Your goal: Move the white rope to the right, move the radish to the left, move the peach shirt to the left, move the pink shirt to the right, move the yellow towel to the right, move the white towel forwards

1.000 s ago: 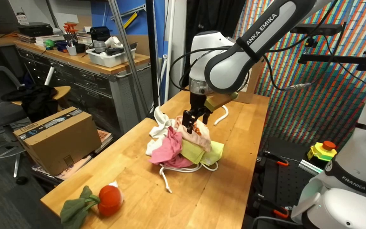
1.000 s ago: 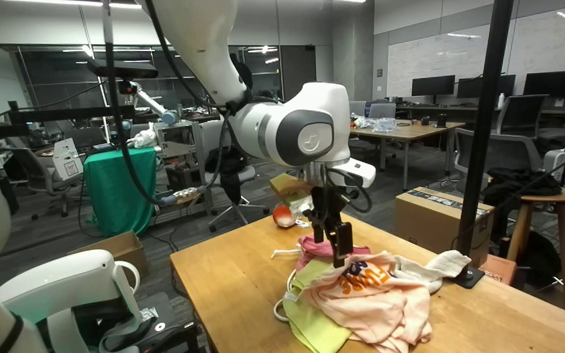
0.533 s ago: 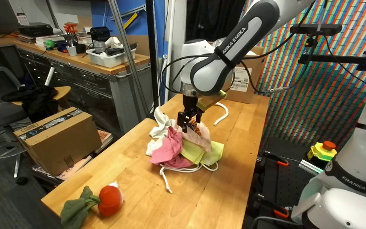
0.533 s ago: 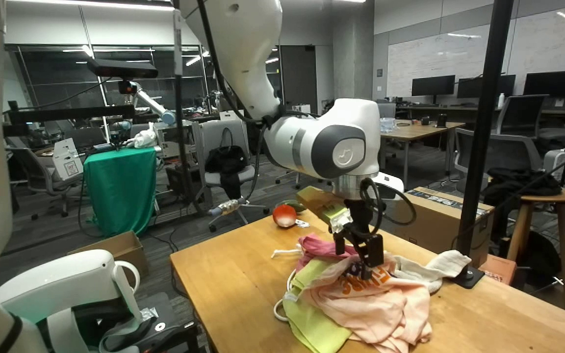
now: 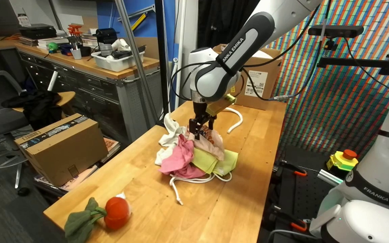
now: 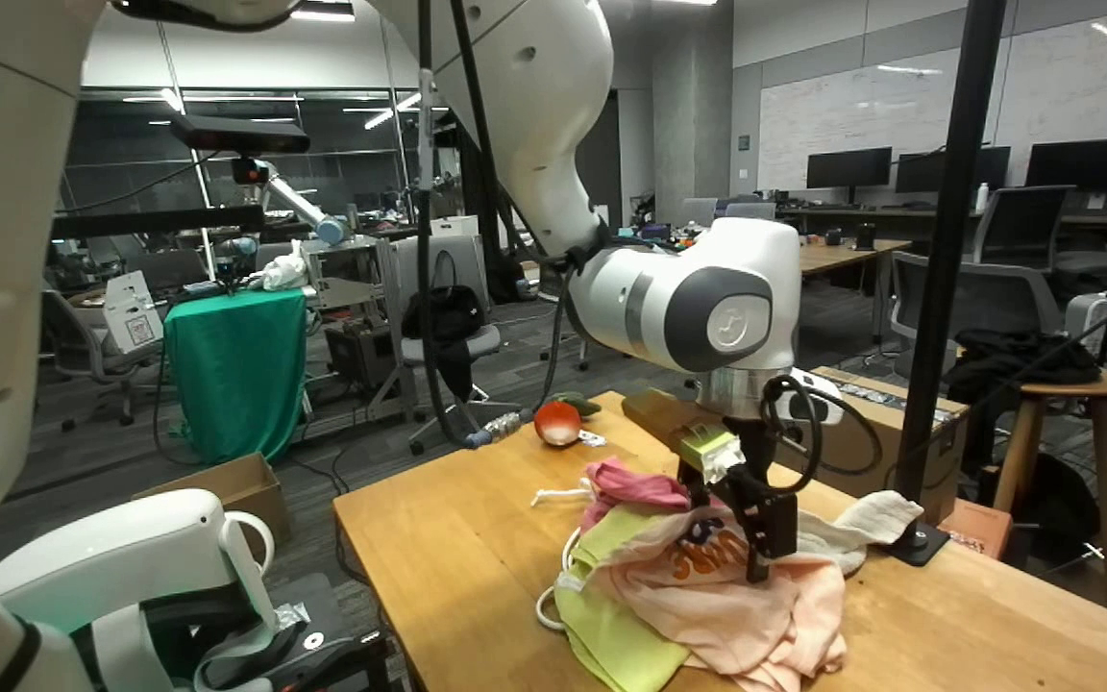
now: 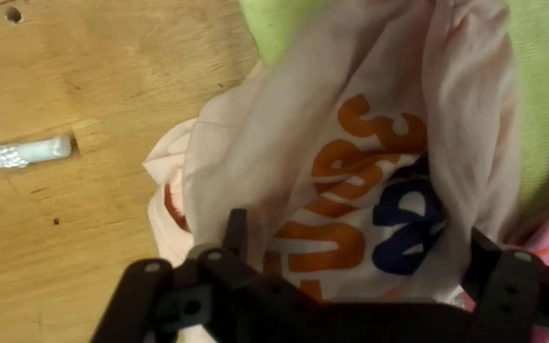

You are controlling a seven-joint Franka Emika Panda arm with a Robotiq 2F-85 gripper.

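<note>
The peach shirt [image 5: 209, 145] lies on top of a cloth pile, its orange and navy print [image 7: 324, 247] facing up. My gripper [image 7: 356, 233] is open, with its fingers on either side of the print; whether they touch the cloth I cannot tell. The yellow towel [image 6: 602, 615] lies under the shirt. The pink shirt [image 5: 179, 158] and white towel [image 5: 172, 133] lie beside it. A white rope [image 5: 177, 192] loops out from under the pile. A white rope piece [image 5: 237, 123] lies behind it; its end shows in the wrist view [image 7: 22, 152]. The radish [image 5: 117, 212] lies near the table corner.
A black upright post [image 6: 943, 259] stands at the table edge beside the white towel. A cardboard box [image 5: 257, 81] stands at the table's far end. A second cardboard box [image 5: 61, 148] is off the table. A red-topped emergency button [image 5: 343, 160] sits beside the table.
My open gripper has moved over the peach shirt and lower, leftward in an exterior view and rightward and down in an exterior view. The cloths, rope and radish have not visibly moved.
</note>
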